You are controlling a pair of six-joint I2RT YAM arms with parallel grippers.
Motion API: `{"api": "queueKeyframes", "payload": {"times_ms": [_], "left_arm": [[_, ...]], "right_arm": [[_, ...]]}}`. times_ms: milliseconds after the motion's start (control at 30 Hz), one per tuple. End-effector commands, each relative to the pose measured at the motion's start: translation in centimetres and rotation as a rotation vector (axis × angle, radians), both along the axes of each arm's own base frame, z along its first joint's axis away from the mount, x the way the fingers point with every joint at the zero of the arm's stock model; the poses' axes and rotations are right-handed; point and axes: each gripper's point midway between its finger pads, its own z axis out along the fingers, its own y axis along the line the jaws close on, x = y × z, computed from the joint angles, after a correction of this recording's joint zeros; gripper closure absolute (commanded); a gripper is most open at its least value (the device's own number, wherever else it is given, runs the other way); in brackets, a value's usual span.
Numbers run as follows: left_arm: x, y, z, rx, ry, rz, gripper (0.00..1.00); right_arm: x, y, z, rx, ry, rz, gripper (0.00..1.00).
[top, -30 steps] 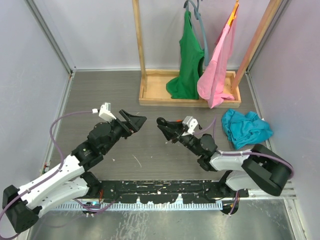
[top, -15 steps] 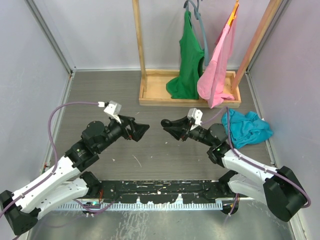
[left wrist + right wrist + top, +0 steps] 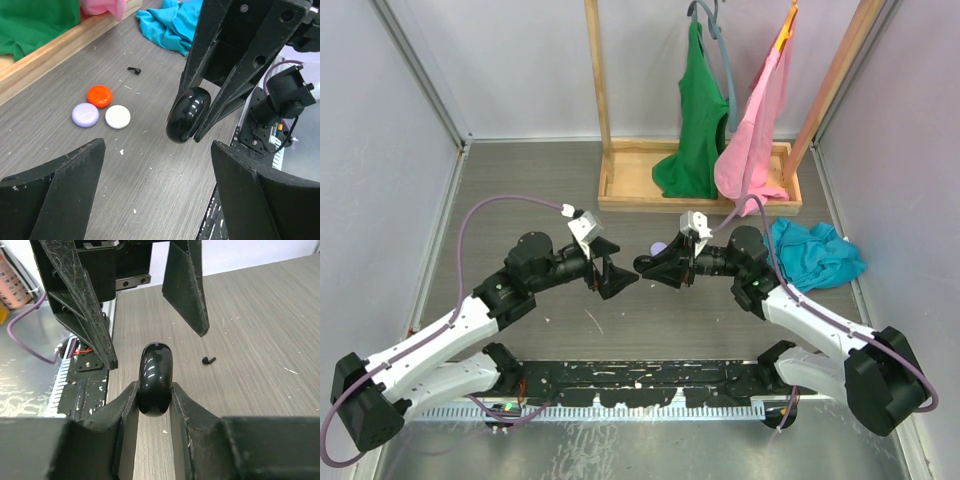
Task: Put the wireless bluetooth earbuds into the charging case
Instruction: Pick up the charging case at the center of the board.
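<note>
Little of the task seems done. The left end effector (image 3: 613, 278) reaches toward the middle with fingers spread wide and empty, while two black earbuds lie loose on the tabletop (image 3: 520, 190). Facing it, the right end effector (image 3: 645, 265) pinches the glossy black charging case (image 3: 155, 377) above the tabletop; the case looks closed, so opening and filling it remain, I think.

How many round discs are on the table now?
3, clustered in the left wrist view: red disc farthest, lilac disc left, white disc right. Others may be hidden.
</note>
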Motion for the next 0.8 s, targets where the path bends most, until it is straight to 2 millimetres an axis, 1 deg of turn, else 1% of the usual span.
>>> {"api": "queueKeyframes", "payload": {"times_ms": [0, 167, 333, 500, 600, 767], "left_arm": [[-1.1, -1.6, 4.6, -0.087, -0.138, -0.135, 0.16], [-2.5, -2.3, 5.0, -0.096, -0.154, -0.239, 0.30], [-3.6, -2.6, 5.2, -0.090, -0.154, -0.318, 0.42], [-4.3, -3.2, 4.9, -0.081, -0.121, -0.391, 0.50], [-4.2, -3.4, 4.8, -0.079, -0.112, -0.398, 0.52], [-4.3, -3.6, 4.7, -0.075, -0.102, -0.415, 0.61]], "right_arm": [[-0.8, 0.4, 1.9, 0.014, -0.024, 0.083, 0.99], [-1.2, 0.5, 1.8, 0.005, -0.020, 0.120, 0.99], [-1.5, 0.5, 1.8, 0.003, -0.030, 0.142, 0.99], [-1.6, 0.6, 2.0, 0.004, -0.037, 0.155, 0.99], [-1.8, 0.6, 2.1, 0.004, -0.042, 0.167, 0.99], [-1.9, 0.5, 2.1, 0.005, -0.045, 0.175, 0.99]]}}
